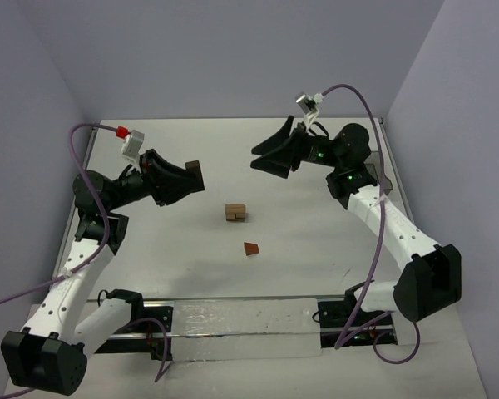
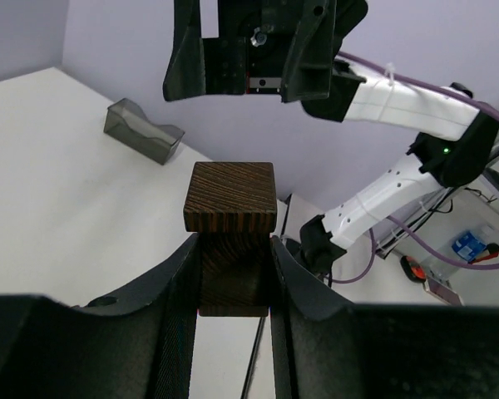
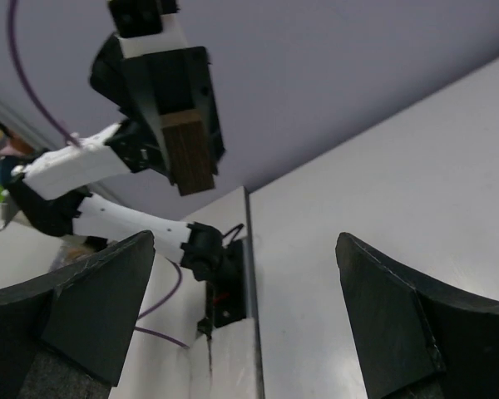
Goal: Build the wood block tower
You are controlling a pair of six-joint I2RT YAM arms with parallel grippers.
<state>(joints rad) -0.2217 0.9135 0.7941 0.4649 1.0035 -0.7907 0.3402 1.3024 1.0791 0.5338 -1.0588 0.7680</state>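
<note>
The left tool (image 1: pixel 192 175) is clamped on a dark wood block (image 1: pixel 193 169) and held above the table (image 1: pixel 316 224), left of centre in the top view. In the left wrist view the block (image 2: pixel 230 208) sits squarely between the two fingers, its end-grain face poking out past the fingertips, and its long axis seems to run across the fingers, not along them. The wood block tower (image 1: pixel 235 213), so far a small low stack of tan pieces with a darker one, stands on the table at mid-frame, down and to the right of the held block and well apart from it. A reddish-brown wedge (image 1: pixel 251 248) lies alone just below the stack, not touching it. The right tool (image 1: pixel 270 160) hovers at upper centre with its fingers spread wide and nothing between them, facing the left one. Both tools are at a similar distance from the stack, but only the left carries a piece, so the next step is likely a handover: pass the block to the right tool.
</note>
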